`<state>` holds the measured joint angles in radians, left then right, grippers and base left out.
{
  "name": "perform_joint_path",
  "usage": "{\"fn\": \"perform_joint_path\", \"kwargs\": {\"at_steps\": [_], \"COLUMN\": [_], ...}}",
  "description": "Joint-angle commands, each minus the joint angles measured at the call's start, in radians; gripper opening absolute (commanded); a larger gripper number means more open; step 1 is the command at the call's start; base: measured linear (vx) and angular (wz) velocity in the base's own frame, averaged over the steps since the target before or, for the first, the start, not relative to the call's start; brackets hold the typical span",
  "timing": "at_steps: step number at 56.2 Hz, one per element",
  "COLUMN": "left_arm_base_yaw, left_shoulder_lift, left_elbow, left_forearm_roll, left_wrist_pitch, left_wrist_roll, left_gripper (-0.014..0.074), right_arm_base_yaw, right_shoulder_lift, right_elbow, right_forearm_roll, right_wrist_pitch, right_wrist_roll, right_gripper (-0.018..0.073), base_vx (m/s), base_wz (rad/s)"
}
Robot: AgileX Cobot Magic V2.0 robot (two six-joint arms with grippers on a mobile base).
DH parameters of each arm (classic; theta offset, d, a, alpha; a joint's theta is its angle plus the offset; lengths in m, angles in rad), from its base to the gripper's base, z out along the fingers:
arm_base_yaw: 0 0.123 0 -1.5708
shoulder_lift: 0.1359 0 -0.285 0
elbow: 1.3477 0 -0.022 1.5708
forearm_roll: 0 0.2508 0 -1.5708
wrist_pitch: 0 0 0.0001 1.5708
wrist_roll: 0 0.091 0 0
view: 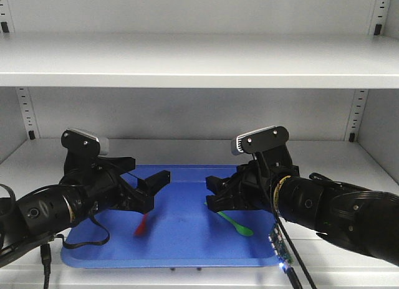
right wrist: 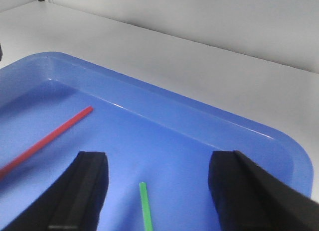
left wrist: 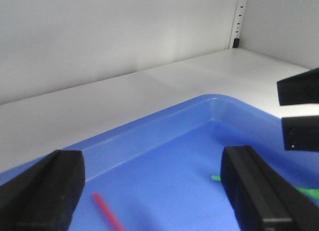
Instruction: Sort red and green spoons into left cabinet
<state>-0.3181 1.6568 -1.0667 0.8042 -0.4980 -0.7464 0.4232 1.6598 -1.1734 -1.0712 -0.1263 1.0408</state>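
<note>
Grey metal cabinet shelf point(view: 199, 149) bears a blue plastic tray point(view: 187, 248); inside it lie a thin red plastic spoon point(view: 142, 224) and a green plastic spoon point(view: 237, 225); left gripper point(view: 153, 188) and right gripper point(view: 215, 198) are held spread, empty, above the tray.

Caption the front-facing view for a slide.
Both open claws, left and right, hover over the blue tray holding red spoon and green spoon.
</note>
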Motion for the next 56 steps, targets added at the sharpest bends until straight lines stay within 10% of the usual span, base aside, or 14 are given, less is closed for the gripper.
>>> {"fn": "perform_joint_path", "kwargs": {"at_steps": [1,50,56], "left_arm_base_yaw": [-0.008,-0.008,-0.008], "left_shoulder_lift": [-0.045,-0.084,-0.168], "left_elbow": [-0.037,0.004,0.081], "left_forearm_roll": [-0.038,-0.041,-0.174], "left_wrist_pitch": [-0.05,-0.008,0.04], "left_wrist_roll": [0.037,0.034,0.059], "left_gripper": [0.0663,0.0416,0.0367], "right_arm_base_yaw": [-0.002,-0.002,-0.002], "right_shoulder_lift": [-0.037,-0.037,-0.037], "right_elbow": [-0.034,-0.031,-0.031], "right_forearm_roll": [0.001,0.001,0.001], "right_wrist_pitch": [-0.032,-0.031,-0.031], "right_wrist_roll": [-0.002,-0.002,-0.002], "right_gripper": [0.0501,0.0501,0.0501], "base_vx": [0.0,0.0,0.0], "base_wz": [0.0,0.0,0.0]}}
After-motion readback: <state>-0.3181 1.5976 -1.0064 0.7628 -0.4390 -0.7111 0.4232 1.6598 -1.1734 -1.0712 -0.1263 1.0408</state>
